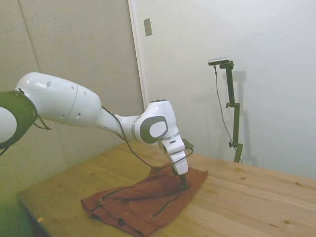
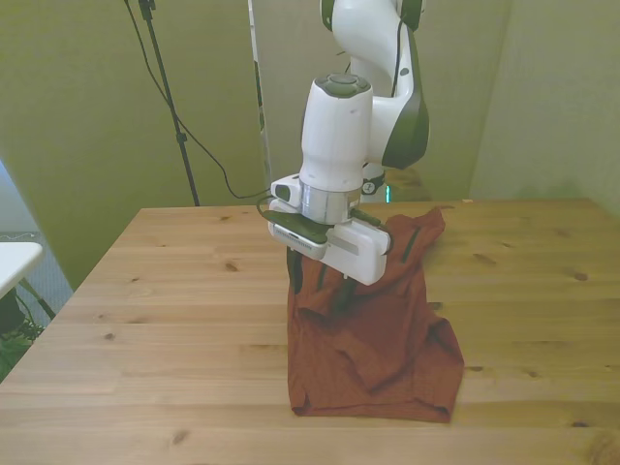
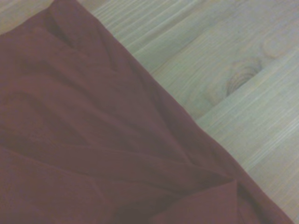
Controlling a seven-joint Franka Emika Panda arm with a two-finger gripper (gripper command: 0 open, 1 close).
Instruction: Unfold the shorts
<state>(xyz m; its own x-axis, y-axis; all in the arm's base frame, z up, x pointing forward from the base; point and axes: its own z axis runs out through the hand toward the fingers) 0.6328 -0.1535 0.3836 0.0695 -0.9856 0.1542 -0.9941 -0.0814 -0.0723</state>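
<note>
While the shorts [image 2: 373, 334] lie folded and rumpled mid-table [image 2: 174, 291], I have the pincer [image 1: 183, 183] down on their upper layer; whether it pinches cloth I cannot tell. Next, I judge: lift and draw that layer open.

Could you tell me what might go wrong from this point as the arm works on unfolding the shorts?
The hand is down in the bunched shorts, so it may pinch several layers and drag the whole pile instead of opening a fold. The cloth's far edge lies close to the table edge in the front view; a pull that way could slide it off. A dark cord lying on the cloth could snag.
</note>
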